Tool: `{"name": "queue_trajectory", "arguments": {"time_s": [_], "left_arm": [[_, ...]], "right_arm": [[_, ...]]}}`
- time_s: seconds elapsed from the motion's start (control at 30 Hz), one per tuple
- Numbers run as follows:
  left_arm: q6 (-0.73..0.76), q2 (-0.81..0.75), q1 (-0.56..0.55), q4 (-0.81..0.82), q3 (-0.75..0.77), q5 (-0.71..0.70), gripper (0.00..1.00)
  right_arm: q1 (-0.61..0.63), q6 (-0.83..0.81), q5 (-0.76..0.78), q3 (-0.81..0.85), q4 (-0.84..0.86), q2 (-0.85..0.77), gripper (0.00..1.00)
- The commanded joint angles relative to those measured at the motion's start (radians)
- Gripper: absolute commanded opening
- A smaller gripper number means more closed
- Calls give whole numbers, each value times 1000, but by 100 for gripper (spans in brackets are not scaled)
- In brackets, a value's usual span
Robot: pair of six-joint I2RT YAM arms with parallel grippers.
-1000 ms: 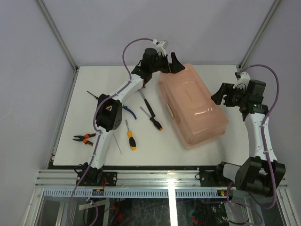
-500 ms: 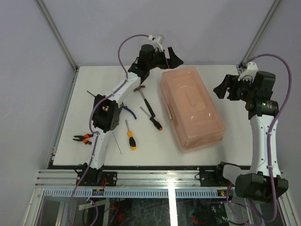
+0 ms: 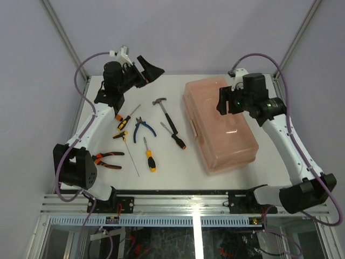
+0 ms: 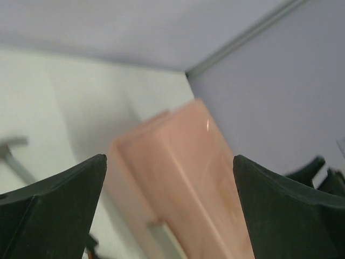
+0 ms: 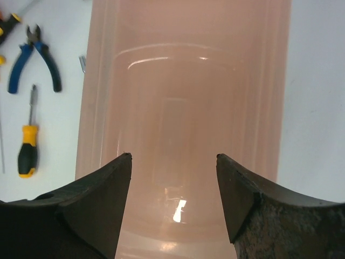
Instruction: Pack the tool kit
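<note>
While the right gripper (image 5: pixel 172 162) is being held part-open and empty over the closed toolbox (image 3: pixel 218 124) at the right of the table (image 3: pixel 178 162), and the left gripper (image 3: pixel 152 67) wide open and empty, the toolbox is being judged stiff and slick, best taken at its latch (image 3: pixel 193 127).

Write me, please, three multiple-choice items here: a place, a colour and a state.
1. Where does the hammer lie? A) left of the toolbox B) on top of it C) right of it
2. What colour are the handles of the pliers nearest the hammer? A) green B) blue C) white
3. How is the toolbox lid? A) open B) removed C) shut
1 A: it lies on the table, apart from the box. 2 B: blue grips show from above. 3 C: the lid covers the box.
</note>
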Motion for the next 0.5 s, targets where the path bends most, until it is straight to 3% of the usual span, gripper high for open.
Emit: {"name": "queue_trajectory", "arguments": {"time_s": [0.0,0.23,0.47], "left_arm": [[-81,-129,-25,3,-273,66,100],[-104,-244,-42,-30,-437,87,100],[-145,-215,-205,-4,-481,93,100]], "right_arm": [[101,19,205,33,-41,46,71],[182,44,345,170,-200,202,69],[200,109,362,241,-315,300,66]]}}
